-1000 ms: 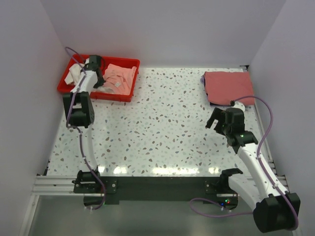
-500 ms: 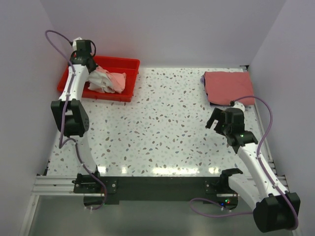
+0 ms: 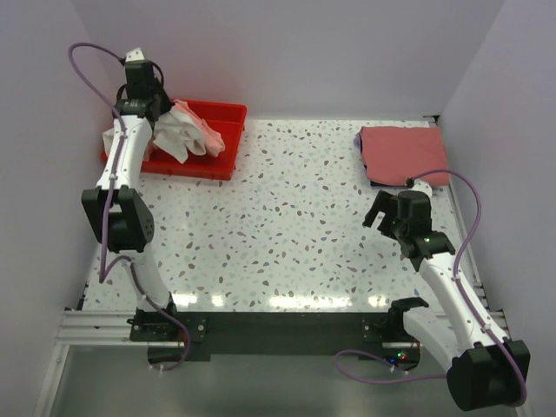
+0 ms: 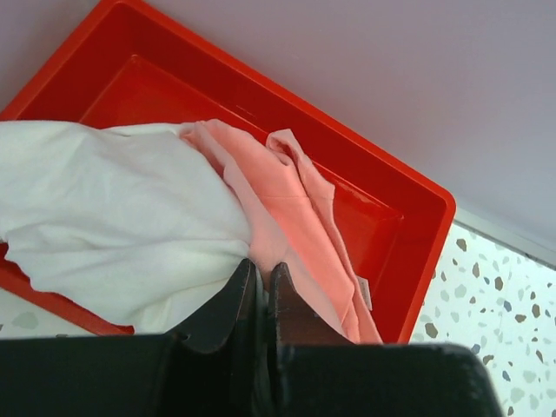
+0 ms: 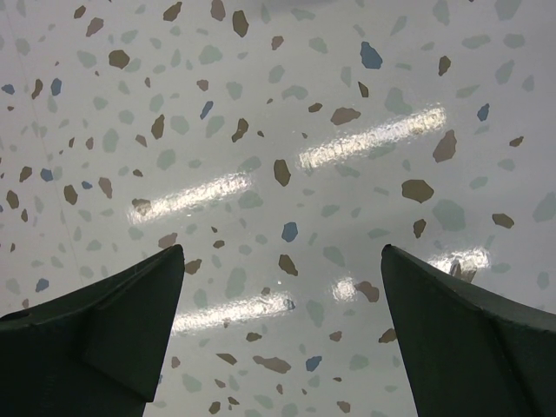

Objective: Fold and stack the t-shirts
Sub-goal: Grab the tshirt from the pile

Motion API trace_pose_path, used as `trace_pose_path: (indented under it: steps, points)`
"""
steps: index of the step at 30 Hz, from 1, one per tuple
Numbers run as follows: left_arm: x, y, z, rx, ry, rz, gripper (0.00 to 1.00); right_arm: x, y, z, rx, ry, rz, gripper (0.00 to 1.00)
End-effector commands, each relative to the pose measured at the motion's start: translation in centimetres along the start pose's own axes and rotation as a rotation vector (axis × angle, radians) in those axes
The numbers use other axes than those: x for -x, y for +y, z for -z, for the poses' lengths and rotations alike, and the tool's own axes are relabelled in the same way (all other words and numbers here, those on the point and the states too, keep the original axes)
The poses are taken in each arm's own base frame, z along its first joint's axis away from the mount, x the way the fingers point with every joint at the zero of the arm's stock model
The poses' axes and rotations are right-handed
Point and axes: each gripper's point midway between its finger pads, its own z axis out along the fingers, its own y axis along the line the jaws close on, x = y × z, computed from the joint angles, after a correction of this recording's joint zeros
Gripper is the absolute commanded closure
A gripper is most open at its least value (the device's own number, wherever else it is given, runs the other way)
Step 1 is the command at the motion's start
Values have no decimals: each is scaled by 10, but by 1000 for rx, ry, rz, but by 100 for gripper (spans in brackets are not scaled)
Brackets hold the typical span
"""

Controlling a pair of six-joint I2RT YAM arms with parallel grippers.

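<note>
Top view: over the last second the left gripper [image 3: 161,117] rose from the red tray [image 3: 228,130], lifting the pale pink tee [image 3: 208,139] and white tee [image 3: 178,135] bunched together. The dusty-red tee [image 3: 404,155] lay folded far right.

Left wrist: jaws pinched shut, apparently on pink cloth.

Right wrist: the right gripper [image 5: 282,287] was spread wide and empty.

Judgement: extraction was underway, and separation was probably needed.

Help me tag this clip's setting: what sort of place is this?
Likely a robot lab cell: left arm and right arm bolted to a metal rail, plain walls boxing in a speckled table, t-shirts held over a red tray.
</note>
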Motion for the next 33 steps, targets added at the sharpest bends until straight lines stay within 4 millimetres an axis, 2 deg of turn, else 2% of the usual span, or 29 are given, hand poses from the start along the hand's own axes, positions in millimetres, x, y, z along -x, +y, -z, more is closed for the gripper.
trace_pose_path:
  steps: [1, 4, 5, 6, 7, 8, 9, 10, 11, 12, 15, 17, 19, 22, 25, 26, 27, 28, 29, 31, 33]
  points:
    - [5, -38, -11, -126, -54, -49, 92, 10, 2, 3, 0, -31, -10, 1]
    - [-34, -34, -42, -97, 46, -77, 91, 10, 2, 4, -1, -32, -8, 1]
    - [-45, -30, -48, -84, 77, -88, 84, 10, 1, 3, -2, -29, -8, 1]
    - [-59, -40, -51, -95, 105, -104, 78, 10, 2, 3, 0, -30, -5, 1]
    - [-70, -39, -61, -88, 131, -111, 68, 10, 3, 4, 5, -27, -6, 1]
    - [-77, -37, -63, -80, 151, -115, 41, 9, 3, 3, 4, -26, -4, 1]
    - [-79, -34, -66, -68, 158, -115, 29, 9, 2, 3, 3, -26, -5, 1]
    - [-77, -33, -65, -60, 153, -119, 22, 9, 2, 2, 1, -24, -3, 1]
    - [-73, -28, -65, -34, 137, -124, 7, 8, 2, 2, 0, -23, -2, 1]
    - [-67, -26, -60, -23, 121, -126, 0, 9, 2, 2, 1, -24, -4, 1]
    - [-53, -19, -48, 12, 75, -151, 0, 7, 2, 1, 0, -15, -2, 1]
    - [-51, -10, -44, 47, 66, -160, 0, 7, 2, 0, -3, -13, -1, 1]
    - [-53, 1, -38, 97, 72, -151, 0, 7, 2, 1, -5, -13, -1, 1]
    - [-67, 20, -25, 177, 110, -139, 0, 7, 2, 1, 0, -15, -2, 1]
    - [-73, 32, -12, 216, 107, -82, 0, 8, 4, 0, 10, -23, -3, 1]
    - [-75, 30, -10, 194, 109, -65, 0, 7, 4, 0, 10, -21, -3, 1]
    - [-86, 31, -5, 163, 127, -59, 0, 7, 3, 0, 7, -17, -2, 1]
    - [-85, 15, -7, 69, 110, -36, 0, 6, 3, 0, 5, -10, -1, 1]
    - [-101, 13, -8, 25, 139, -45, 0, 6, 3, 0, 6, -11, 0, 1]
    - [-112, 4, -12, -31, 172, -41, 0, 6, 4, 0, 10, -12, 1, 1]
    - [-121, 1, -24, -32, 213, -39, 0, 6, 3, 1, 8, -12, 3, 1]
